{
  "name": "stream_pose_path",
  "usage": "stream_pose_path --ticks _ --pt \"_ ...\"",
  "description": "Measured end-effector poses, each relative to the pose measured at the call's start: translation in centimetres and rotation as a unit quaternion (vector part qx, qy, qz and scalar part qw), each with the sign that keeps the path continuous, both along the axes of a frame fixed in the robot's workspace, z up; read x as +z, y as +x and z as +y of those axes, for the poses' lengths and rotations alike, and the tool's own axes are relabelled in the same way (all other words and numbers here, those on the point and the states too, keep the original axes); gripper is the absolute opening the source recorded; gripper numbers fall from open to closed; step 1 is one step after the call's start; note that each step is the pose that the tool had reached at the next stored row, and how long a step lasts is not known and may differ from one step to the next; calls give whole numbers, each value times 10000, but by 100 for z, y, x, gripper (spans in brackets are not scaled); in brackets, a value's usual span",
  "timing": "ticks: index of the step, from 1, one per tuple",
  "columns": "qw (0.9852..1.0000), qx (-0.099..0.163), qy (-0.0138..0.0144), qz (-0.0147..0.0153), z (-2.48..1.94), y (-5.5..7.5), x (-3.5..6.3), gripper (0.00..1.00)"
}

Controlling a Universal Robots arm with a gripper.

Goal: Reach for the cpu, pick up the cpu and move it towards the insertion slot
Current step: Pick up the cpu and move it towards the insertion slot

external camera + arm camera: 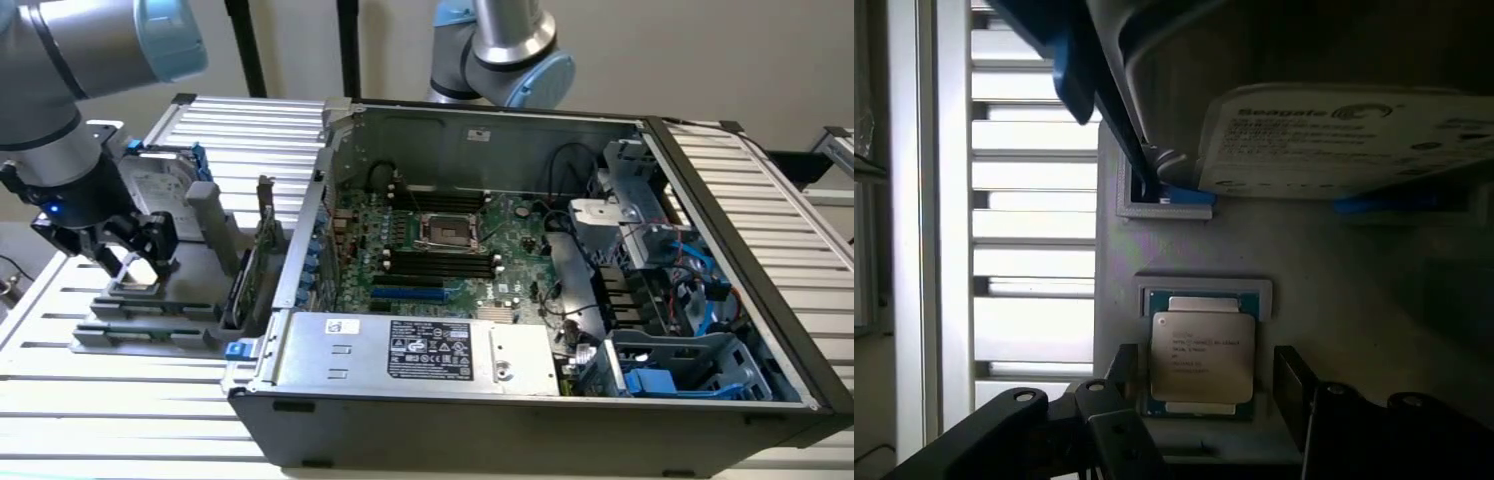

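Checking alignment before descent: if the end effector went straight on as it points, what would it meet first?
Likely the cpu, centred under the open end effector, though depth is unclear.

The cpu has a smooth, silvery metal top. The holder under it looks matt grey plastic. The computer case is dull metal.

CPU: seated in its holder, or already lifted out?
Seated. The cpu lies flat in its green-edged pocket on the grey fixture. The open pincer straddles it, with a gap showing on each side.
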State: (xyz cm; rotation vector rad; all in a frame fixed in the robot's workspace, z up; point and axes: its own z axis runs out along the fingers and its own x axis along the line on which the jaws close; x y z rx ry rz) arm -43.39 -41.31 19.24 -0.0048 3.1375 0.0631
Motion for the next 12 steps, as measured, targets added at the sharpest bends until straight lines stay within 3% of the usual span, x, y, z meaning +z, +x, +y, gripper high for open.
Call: stream_pose_path --ticks 12 --pt "10000 -1 0 5 29 -1 -44 65"
